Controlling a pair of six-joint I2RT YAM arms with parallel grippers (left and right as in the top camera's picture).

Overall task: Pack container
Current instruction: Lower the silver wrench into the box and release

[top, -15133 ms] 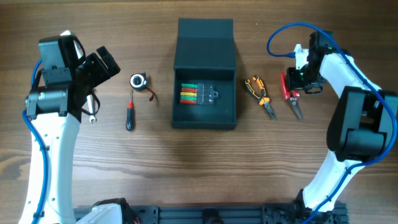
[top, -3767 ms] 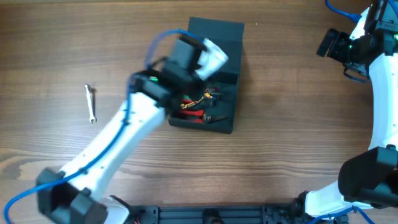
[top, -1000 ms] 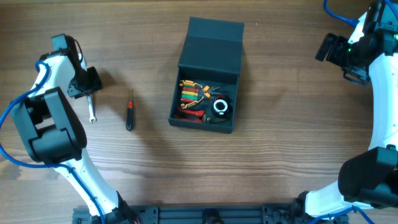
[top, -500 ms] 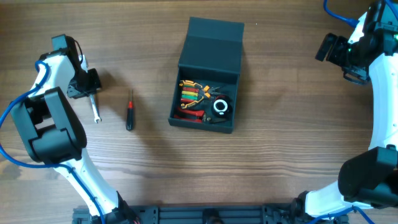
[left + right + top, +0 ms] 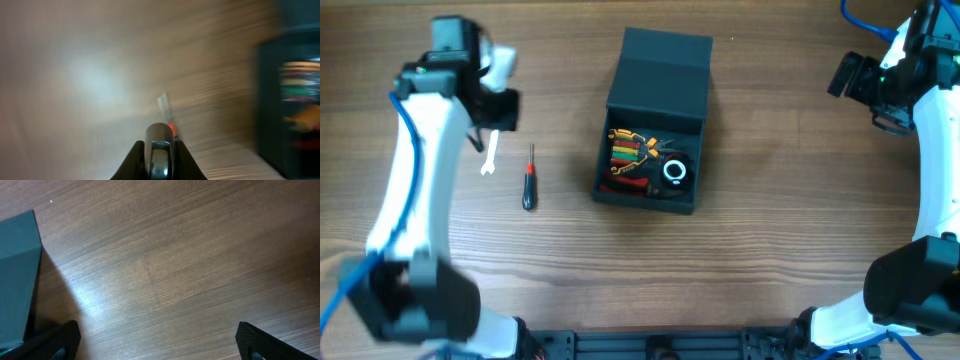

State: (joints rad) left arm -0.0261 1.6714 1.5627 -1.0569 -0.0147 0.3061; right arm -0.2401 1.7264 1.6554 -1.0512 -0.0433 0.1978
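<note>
The open container (image 5: 655, 75) is partly filled; the left tool (image 5: 159, 148) clamps the wrench (image 5: 488, 156), the screwdriver (image 5: 529, 180) lies unpacked mid-left, and the right tool (image 5: 848, 76) is spread apart.

Container (image 5: 642, 201) top open from above, lid (image 5: 662, 70) bars its far side, screwdriver (image 5: 529, 178) lies on left approach, bare table (image 5: 780, 220) to its right.
</note>
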